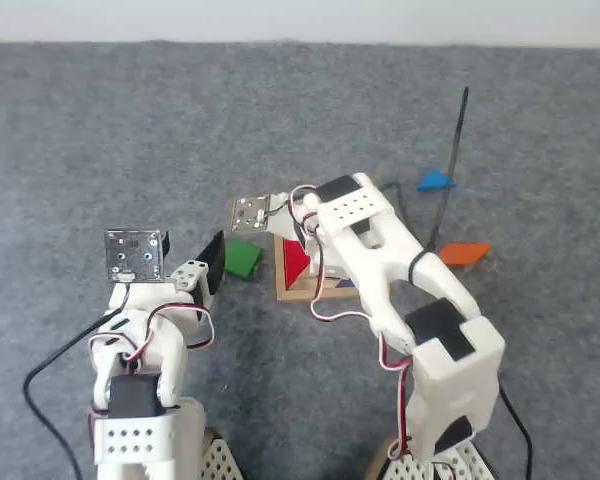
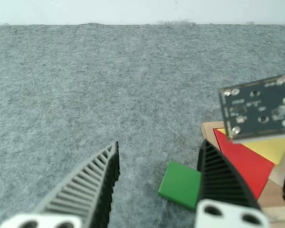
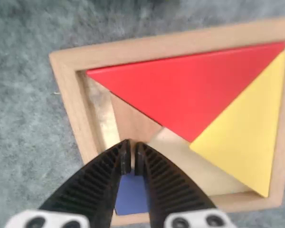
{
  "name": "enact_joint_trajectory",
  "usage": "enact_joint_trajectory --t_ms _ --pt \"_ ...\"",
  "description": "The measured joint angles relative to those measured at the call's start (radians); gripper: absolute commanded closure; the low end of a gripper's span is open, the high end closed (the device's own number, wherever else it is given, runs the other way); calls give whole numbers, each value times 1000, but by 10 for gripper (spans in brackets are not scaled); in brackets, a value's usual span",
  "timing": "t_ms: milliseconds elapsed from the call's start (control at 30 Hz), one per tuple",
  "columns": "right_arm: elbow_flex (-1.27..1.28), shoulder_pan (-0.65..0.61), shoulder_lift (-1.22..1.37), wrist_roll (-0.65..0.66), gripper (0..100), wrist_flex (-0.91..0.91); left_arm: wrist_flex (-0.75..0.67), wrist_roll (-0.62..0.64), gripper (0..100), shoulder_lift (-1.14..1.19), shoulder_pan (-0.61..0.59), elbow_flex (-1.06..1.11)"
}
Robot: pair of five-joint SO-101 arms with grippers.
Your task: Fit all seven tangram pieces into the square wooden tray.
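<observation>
The square wooden tray (image 3: 66, 102) holds a big red triangle (image 3: 190, 90) and a big yellow triangle (image 3: 247, 142). A blue-purple piece (image 3: 130, 199) lies in the tray's bare part, partly under my right gripper (image 3: 131, 145), which hangs shut just above the tray floor. A green square (image 2: 180, 184) lies on the carpet just outside the tray (image 2: 210, 129). My left gripper (image 2: 160, 147) stands open over the carpet, and one of its fingers (image 2: 221, 178) covers the square's edge. In the high view the right arm hides most of the tray (image 1: 292, 293) beside the green square (image 1: 243, 258).
A blue triangle (image 1: 435, 181) and an orange piece (image 1: 465, 254) lie on the grey carpet to the right of the tray. A black cable (image 1: 450, 170) runs past them. Open carpet stretches to the left and the far side.
</observation>
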Motion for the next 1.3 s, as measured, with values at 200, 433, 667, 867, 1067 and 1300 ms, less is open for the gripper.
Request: enact_joint_trajectory --t_ms 200,433,667,867,1067,1300 --pt "94 9 -48 -52 991 -95 0 0 739 0 0 0" --pt "98 -35 -52 -58 991 -78 0 0 739 0 0 0" --pt "95 -71 -52 -86 991 -34 -2 5 739 -3 -8 -2" --pt "103 -81 -81 -126 991 -12 -2 6 739 -3 -8 -2" --pt "129 -106 -232 -206 987 9 -2 0 739 -3 -2 0" --pt "127 66 -552 -227 800 198 -2 0 739 -3 -3 0"
